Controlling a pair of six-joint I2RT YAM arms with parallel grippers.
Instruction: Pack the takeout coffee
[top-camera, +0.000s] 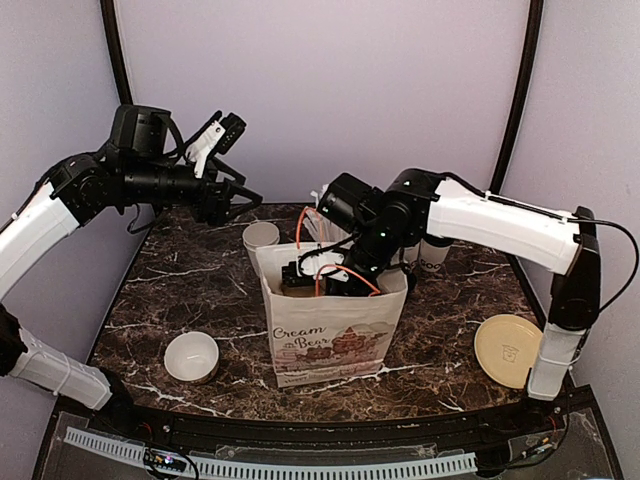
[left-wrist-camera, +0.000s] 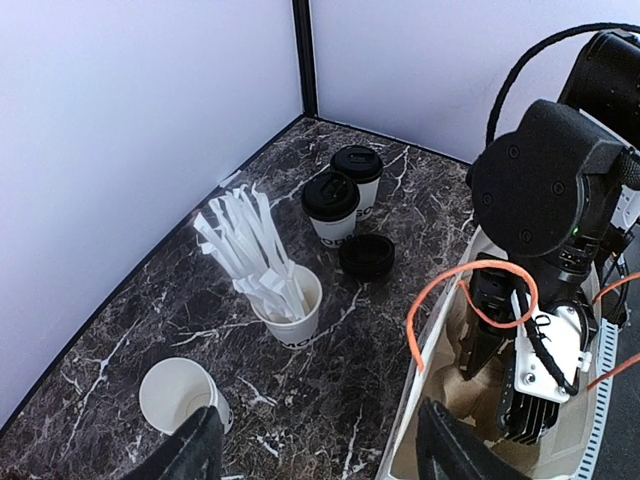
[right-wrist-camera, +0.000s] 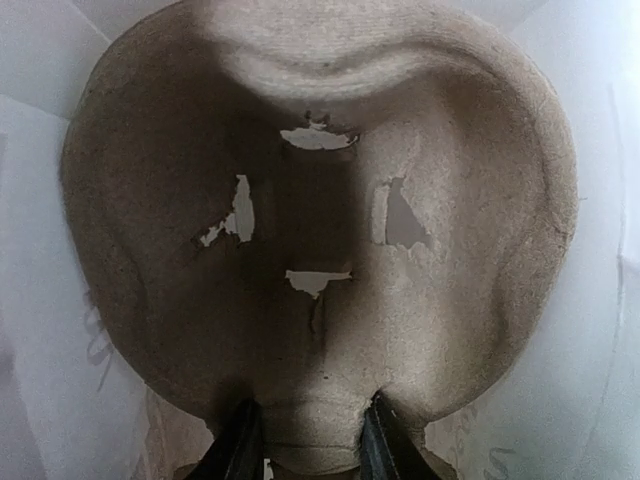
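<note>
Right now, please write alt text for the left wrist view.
Two lidded coffee cups stand on a marble table, a loose lid beside them. Nearer: a cup of straws and an empty cup; the right gripper holds a carrier inside a paper bag.

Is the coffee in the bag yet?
Not yet. Done: the cardboard cup tray is inside the paper bag. In hand: the right gripper grips the tray's edge; the left gripper is open, holding nothing. Left: both lidded cups stand on the table, outside the bag.
</note>
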